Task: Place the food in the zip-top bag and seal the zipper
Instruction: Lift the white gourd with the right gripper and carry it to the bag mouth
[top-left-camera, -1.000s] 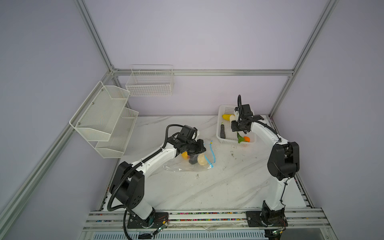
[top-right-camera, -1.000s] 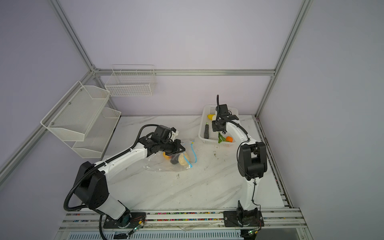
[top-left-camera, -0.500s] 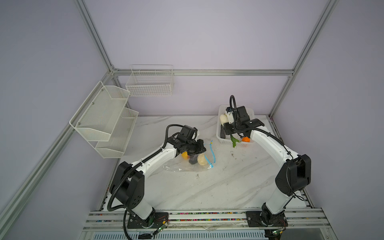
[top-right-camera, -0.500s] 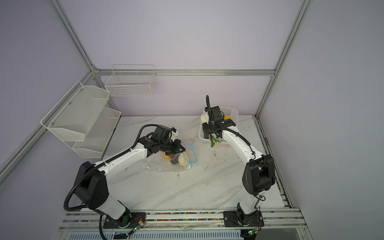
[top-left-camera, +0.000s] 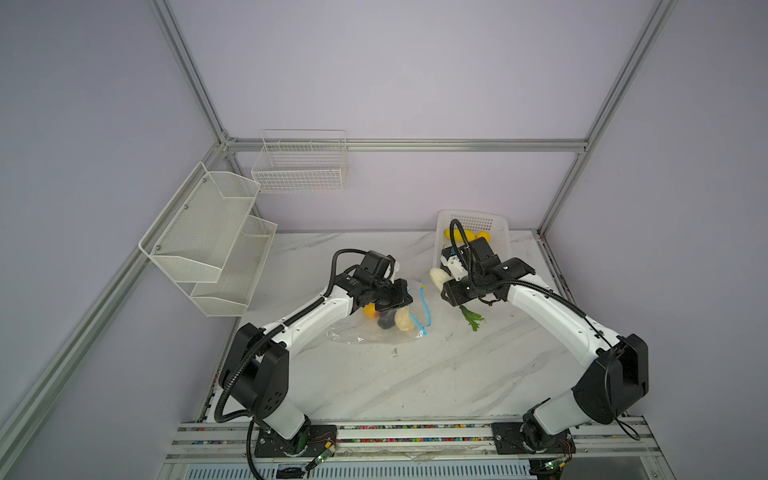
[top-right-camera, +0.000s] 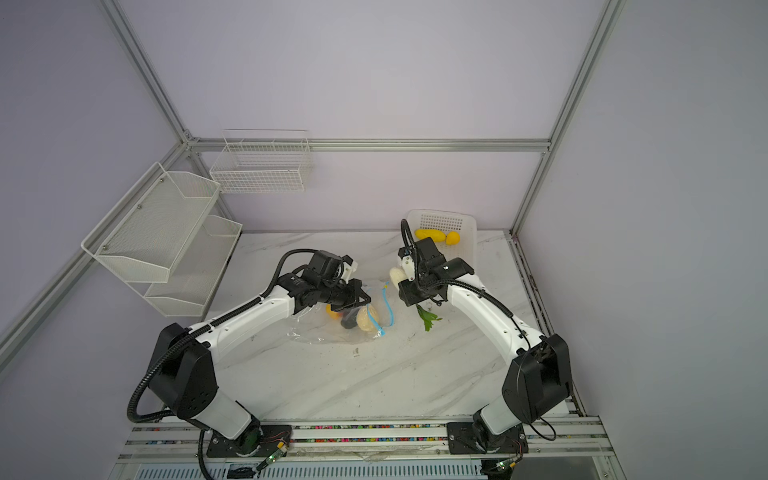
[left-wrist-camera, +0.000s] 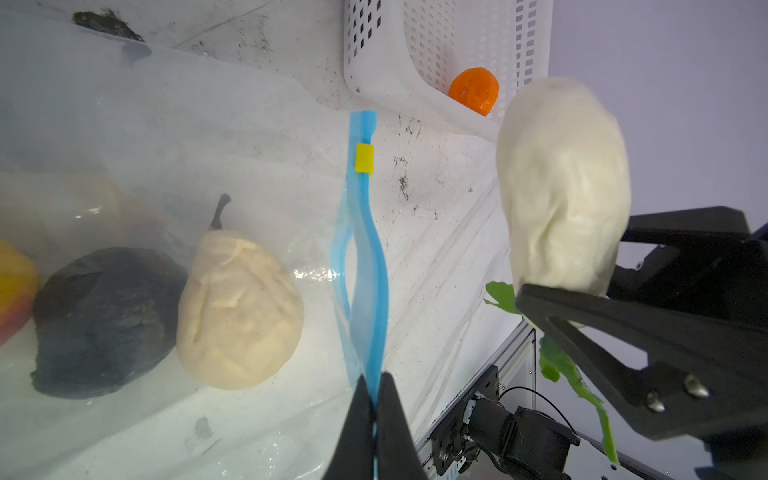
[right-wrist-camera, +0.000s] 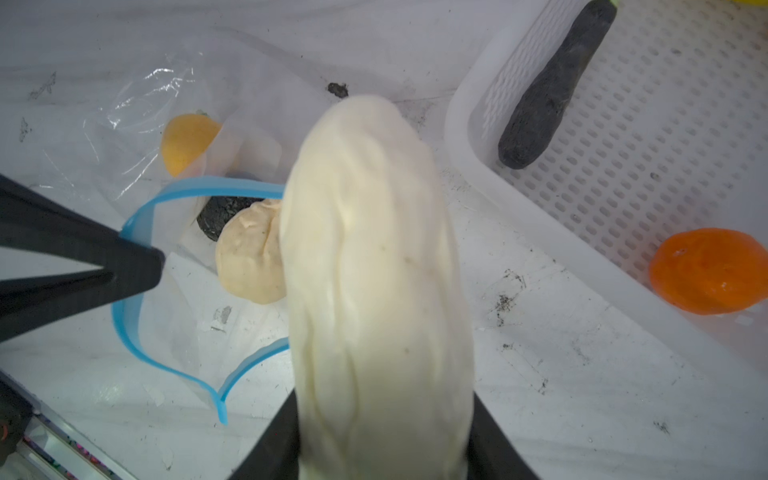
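Zip-top bag (top-left-camera: 361, 332) mouth gapes because the clenched left end effector (left-wrist-camera: 376, 384) pinches the zipper (left-wrist-camera: 368, 249) up; the right end effector (right-wrist-camera: 382, 440) grasps a white radish (right-wrist-camera: 374, 270), presumably bound inside.

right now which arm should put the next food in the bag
Right: the right gripper holds the white radish just outside the open mouth of the zip-top bag, while the left gripper is shut on the zipper, propping that mouth open.
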